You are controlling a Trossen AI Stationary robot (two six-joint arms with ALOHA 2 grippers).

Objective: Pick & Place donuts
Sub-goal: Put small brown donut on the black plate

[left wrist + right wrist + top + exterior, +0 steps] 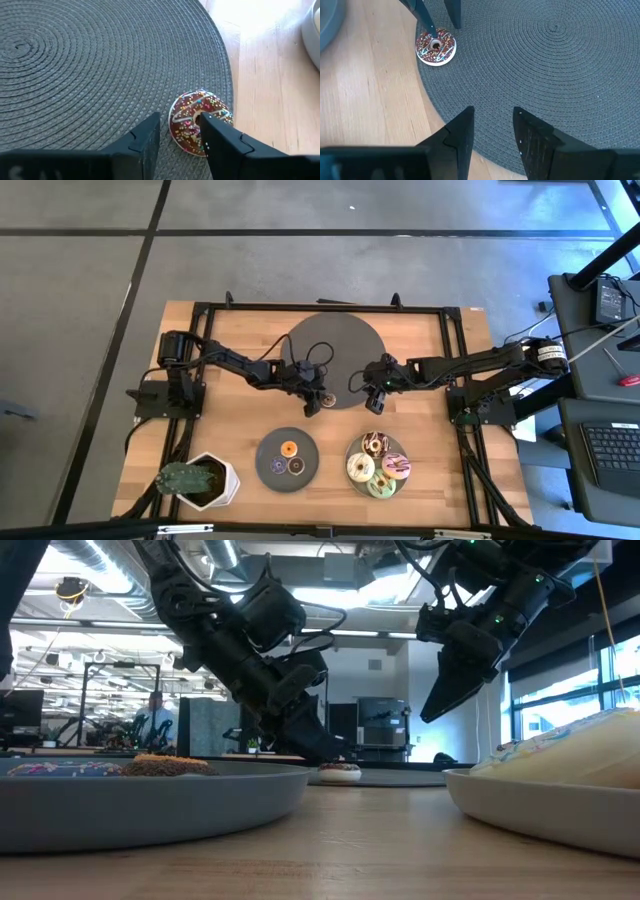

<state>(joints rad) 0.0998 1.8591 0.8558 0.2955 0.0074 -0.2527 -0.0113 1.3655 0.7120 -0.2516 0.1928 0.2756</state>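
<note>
A chocolate donut with coloured sprinkles [192, 117] lies flat on the near edge of the round dark woven mat [333, 350]. It also shows in the right wrist view [435, 46] and the low view [340, 772]. My left gripper [180, 120] is open and low over this donut. One finger [220, 142] stands above the donut's hole, and the other [147, 142] is outside the ring over the mat. My right gripper [492, 117] is open and raised over the mat's near right edge [374, 402], touching nothing. My left gripper comes at the chocolate donut slanting down from the table's left, with one fingertip [433, 36] at the donut's hole and the other off its rim. I cannot tell whether either finger touches it. The donut lies flat on the mat.
Near the table's front stand two grey plates. The left plate [268, 448] holds mini orange, purple and brown donuts, and the right plate [352, 450] holds several larger ones. A potted plant [195, 478] sits at the near left corner. Bare wood lies between the mat and the plates.
</note>
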